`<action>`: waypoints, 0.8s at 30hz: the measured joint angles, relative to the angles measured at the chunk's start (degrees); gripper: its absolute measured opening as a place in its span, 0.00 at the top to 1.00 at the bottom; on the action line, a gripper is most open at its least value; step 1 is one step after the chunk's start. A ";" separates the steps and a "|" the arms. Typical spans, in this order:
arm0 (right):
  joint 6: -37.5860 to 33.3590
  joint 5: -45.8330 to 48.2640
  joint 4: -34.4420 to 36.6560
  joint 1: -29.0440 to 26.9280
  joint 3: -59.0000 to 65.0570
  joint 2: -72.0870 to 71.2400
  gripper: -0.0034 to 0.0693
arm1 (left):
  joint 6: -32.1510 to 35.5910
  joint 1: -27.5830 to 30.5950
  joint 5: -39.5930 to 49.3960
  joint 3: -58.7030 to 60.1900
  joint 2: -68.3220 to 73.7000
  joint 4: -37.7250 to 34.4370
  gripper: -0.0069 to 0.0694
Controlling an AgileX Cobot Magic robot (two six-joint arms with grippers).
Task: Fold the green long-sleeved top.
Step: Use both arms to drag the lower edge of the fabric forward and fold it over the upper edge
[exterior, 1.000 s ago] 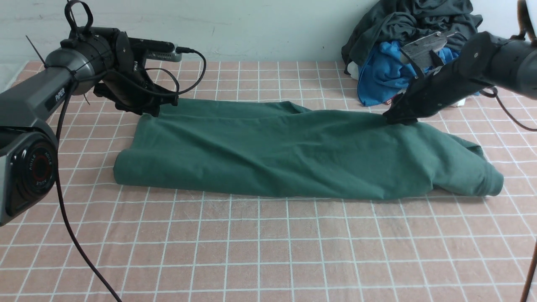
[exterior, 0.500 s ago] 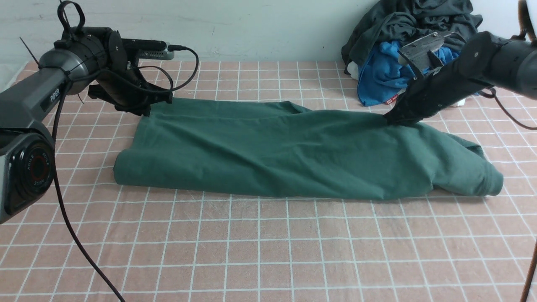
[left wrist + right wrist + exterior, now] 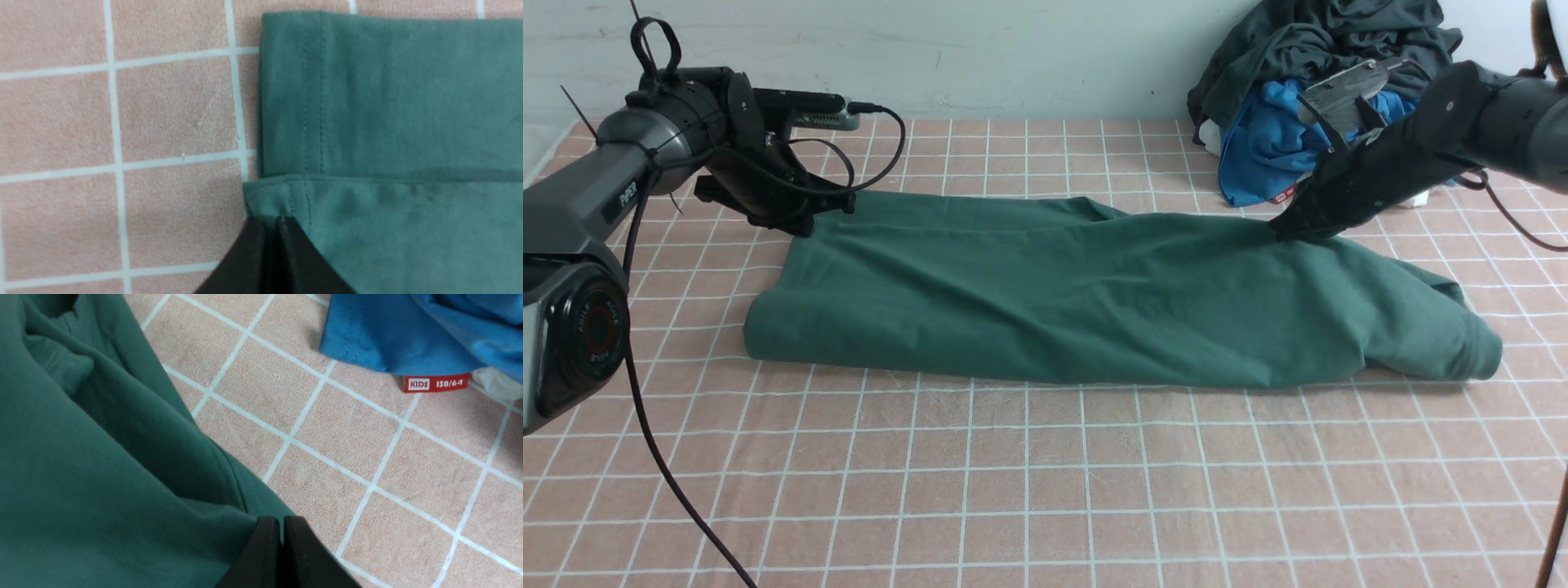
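The green long-sleeved top (image 3: 1054, 294) lies on the tiled cloth as a long band folded lengthwise, running left to right. My left gripper (image 3: 799, 225) sits at its far left corner. In the left wrist view the gripper (image 3: 276, 220) is shut, its tips pinching the stitched hem corner of the top (image 3: 388, 102). My right gripper (image 3: 1282, 233) rests on the top's far edge near the right end. Seen from the right wrist, that gripper (image 3: 282, 520) is shut on the seamed edge of the top (image 3: 81, 477).
A heap of clothes sits at the back right by the wall: a dark grey garment (image 3: 1323, 41) over a bright blue one (image 3: 1262, 155) with a red size label (image 3: 435, 383). The left arm's cable (image 3: 662, 457) hangs down to the front left.
The left arm has shifted a little to the left and its gripper has closed on the hem corner. The right gripper has closed on the far edge; the top lies as before.
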 joint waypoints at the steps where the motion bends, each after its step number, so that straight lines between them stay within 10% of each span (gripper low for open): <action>1: 0.00 0.00 0.00 0.00 0.00 0.00 0.96 | 0.29 0.00 0.00 0.00 -0.69 0.00 0.91; 20: 3.45 -7.40 -4.36 0.00 -7.77 2.28 0.96 | 1.49 0.00 -18.56 0.00 0.12 0.90 0.90; 24: 3.71 -8.86 -5.02 0.00 -7.78 5.28 0.84 | 1.49 0.00 -19.59 0.06 2.67 1.45 0.76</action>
